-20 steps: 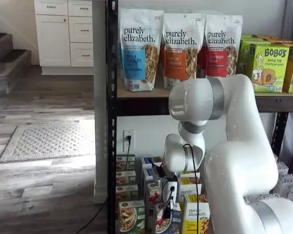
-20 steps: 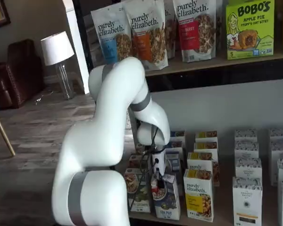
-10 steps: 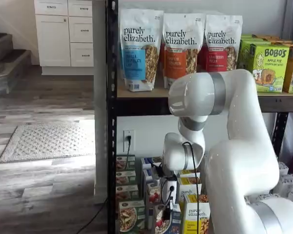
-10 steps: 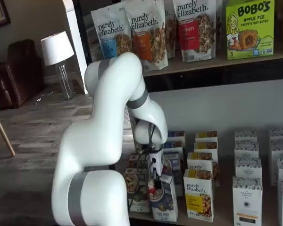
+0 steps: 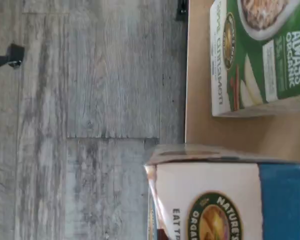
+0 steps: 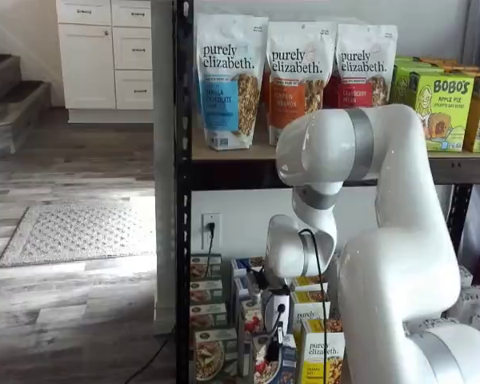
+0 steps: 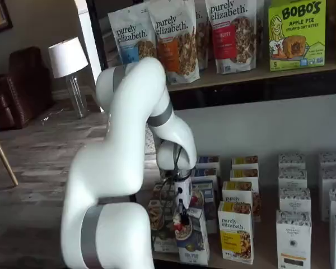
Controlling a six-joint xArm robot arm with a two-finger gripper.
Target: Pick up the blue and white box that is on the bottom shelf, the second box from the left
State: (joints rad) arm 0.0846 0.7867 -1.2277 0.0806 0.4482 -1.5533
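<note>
The blue and white box (image 7: pixel 192 244) stands at the front of the bottom shelf (image 7: pixel 256 263), slightly tilted, with its cereal bowl picture facing out. It also shows in a shelf view (image 6: pixel 277 366). My gripper (image 7: pixel 182 215) comes down on its top, and the black fingers are closed on it. In a shelf view the gripper (image 6: pixel 274 333) is partly hidden by its cable. The wrist view shows the box's white band and blue side (image 5: pixel 225 200) close up, at the edge of the tan shelf board (image 5: pixel 200 90).
A green carton (image 6: pixel 210 358) stands left of the box and shows in the wrist view (image 5: pixel 260 50). A yellow purely elizabeth carton (image 7: pixel 236 232) stands right of it. White cartons (image 7: pixel 294 232) stand further right. A black rack post (image 6: pixel 182 200) is at the left, and granola bags (image 6: pixel 228 80) sit above.
My arm has shifted slightly at the shelf. The blue and white box has come forward with the gripper, out of its row and slightly left.
</note>
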